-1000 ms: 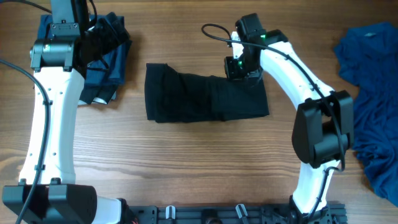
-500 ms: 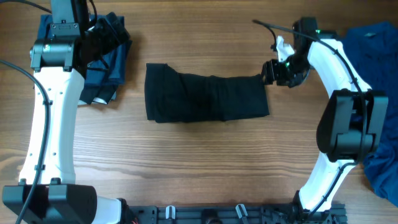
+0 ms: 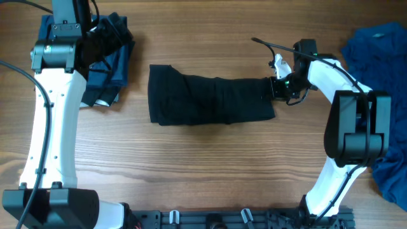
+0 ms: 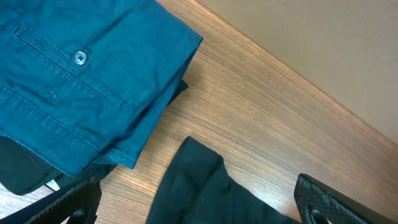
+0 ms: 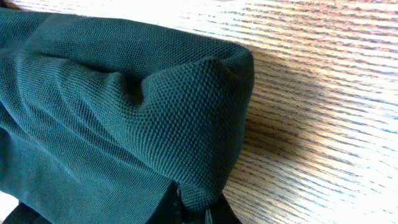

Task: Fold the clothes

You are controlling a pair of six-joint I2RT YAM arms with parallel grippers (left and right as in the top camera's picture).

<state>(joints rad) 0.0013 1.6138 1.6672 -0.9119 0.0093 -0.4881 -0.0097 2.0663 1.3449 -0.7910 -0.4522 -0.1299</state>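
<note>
The right tool (image 3: 277,89) pinches the shirt (image 3: 210,100) at 3 o'clock on the worktop (image 3: 191,159), and the left tool (image 4: 193,203) is wide open, empty.

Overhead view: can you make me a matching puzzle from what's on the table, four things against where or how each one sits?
Things:
1. black shirt
2. loose blue garment
3. stacked pile
4. right gripper

Places or states:
A. crumpled at the table's right edge
B. at the black shirt's right end
C. folded into a long strip, mid-table
D. folded, at the far left

Pairs: 1-C, 2-A, 3-D, 4-B.
</note>
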